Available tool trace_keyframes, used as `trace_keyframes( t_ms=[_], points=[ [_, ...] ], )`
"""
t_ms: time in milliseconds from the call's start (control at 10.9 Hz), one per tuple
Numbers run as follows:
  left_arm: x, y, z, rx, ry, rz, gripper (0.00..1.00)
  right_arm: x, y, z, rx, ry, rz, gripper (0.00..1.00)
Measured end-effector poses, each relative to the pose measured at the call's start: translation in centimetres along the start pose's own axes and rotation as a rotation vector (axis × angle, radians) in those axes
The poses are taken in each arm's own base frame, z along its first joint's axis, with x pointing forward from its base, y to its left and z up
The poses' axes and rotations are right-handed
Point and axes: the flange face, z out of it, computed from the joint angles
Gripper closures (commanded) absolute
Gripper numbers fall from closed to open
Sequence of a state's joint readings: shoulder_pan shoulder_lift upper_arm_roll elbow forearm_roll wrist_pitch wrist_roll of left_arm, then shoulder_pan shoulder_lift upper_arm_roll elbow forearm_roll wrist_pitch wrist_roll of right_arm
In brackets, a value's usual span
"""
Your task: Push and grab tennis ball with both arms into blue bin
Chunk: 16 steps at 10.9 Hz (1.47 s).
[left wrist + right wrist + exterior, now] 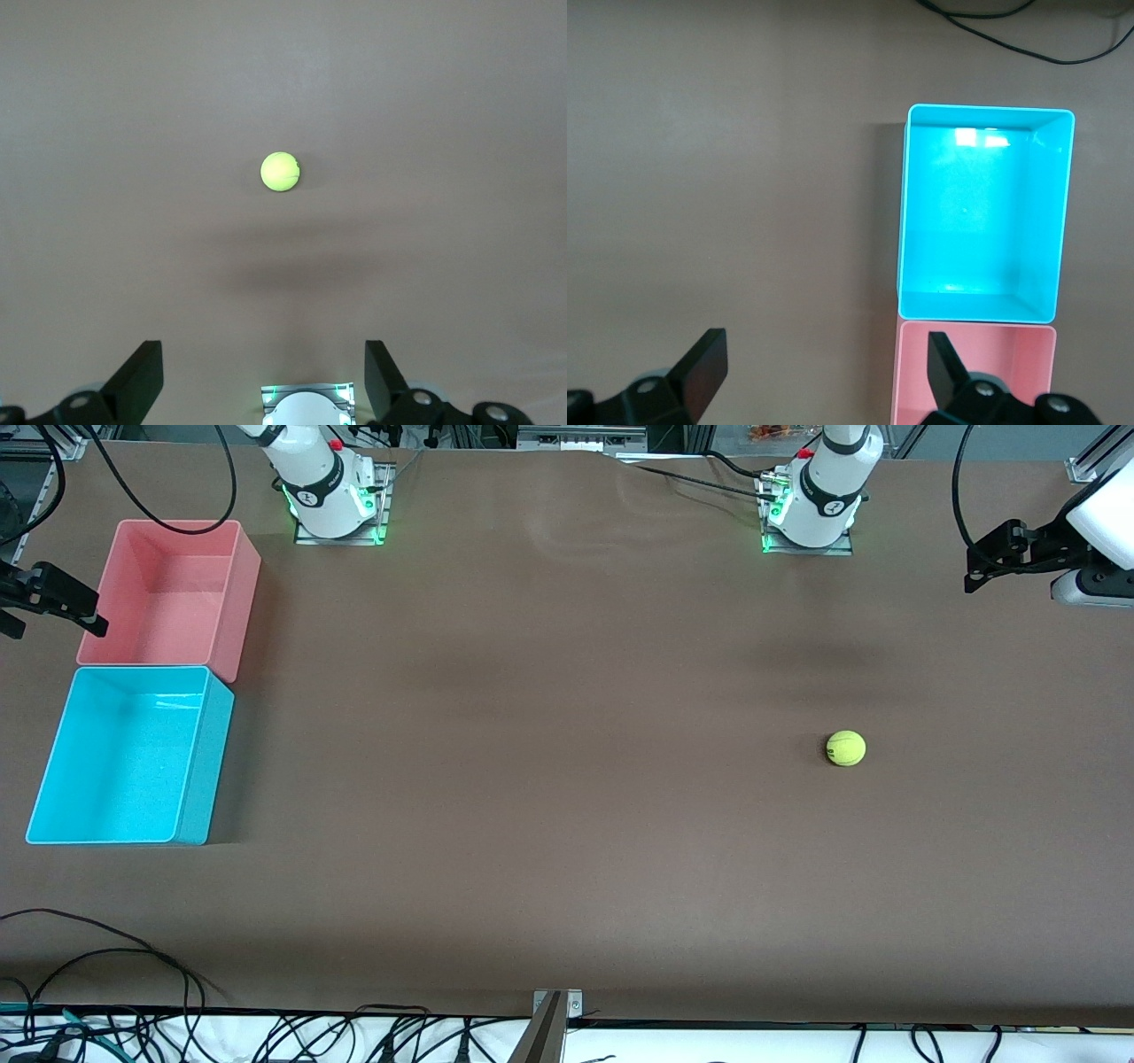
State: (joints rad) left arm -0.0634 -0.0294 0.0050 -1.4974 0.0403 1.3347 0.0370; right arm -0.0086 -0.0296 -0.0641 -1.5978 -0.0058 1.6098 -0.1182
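Observation:
The tennis ball (845, 748) lies on the brown table toward the left arm's end, and in the left wrist view the tennis ball (280, 171) sits well below and apart from my left gripper (263, 376). That gripper hangs high over the table, open and empty. The blue bin (205, 762) stands empty at the right arm's end. My right gripper (824, 372) hangs high beside the blue bin (902, 212), open with nothing between its fingers. Both grippers show in the front view, as do the arms' bases.
An empty pink bin (244, 593) touches the blue bin, farther from the front camera. My black grippers reach in at both table ends (53, 598) (1019, 558). Cables (106, 948) lie near the table's front edge.

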Motion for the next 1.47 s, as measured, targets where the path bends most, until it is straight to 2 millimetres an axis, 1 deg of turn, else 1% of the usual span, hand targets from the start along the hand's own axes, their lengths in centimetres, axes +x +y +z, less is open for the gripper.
trace_keyframes(
  t_ms=[1011, 1470],
  points=[
    [-0.01, 0.37, -0.08, 0.001, 0.002, 0.007, 0.0, 0.01, 0.01, 0.03, 0.0, -0.001, 0.0, 0.0],
    [0.0, 0.93, -0.11, -0.025, 0.003, 0.017, 0.0, -0.02, 0.01, 0.05, 0.0, -0.004, 0.0, 0.0]
  ],
)
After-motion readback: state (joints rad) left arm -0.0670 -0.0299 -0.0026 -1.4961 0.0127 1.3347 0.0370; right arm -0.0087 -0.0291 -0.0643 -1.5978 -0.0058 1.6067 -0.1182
